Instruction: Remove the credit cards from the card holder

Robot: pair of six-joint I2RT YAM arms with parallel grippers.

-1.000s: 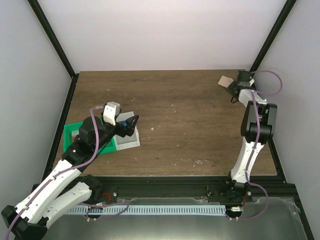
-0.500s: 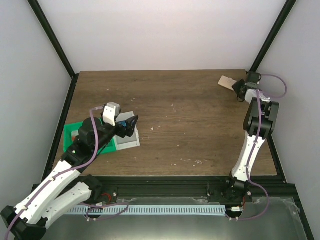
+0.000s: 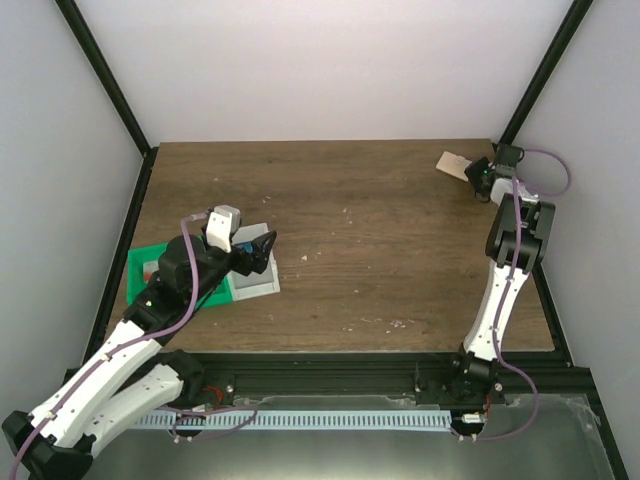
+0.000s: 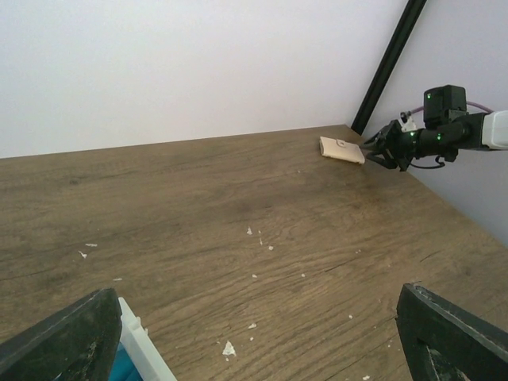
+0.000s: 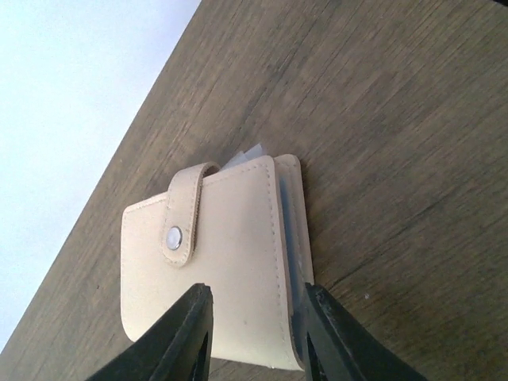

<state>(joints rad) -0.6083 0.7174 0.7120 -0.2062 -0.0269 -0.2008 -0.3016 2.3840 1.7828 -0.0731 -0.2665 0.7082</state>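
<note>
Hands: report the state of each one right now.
Left hand: open, holding nothing.
Right hand: set around the edge of the wallet; whether it grips cannot be told.

The middle of the desk [image 3: 380,250] is bare wood with only small pale specks, so a hand has broad room to cross it. At the near left, the green tray [image 3: 140,265] and the white box [image 3: 256,286] beside it fill the ground under the left hand [image 3: 262,248]. At the far right corner, the card holder [image 3: 453,163] lies near the black frame post [image 3: 540,70]. The right hand [image 3: 478,176], fingers partly apart, crowds the holder's near edge.
</note>
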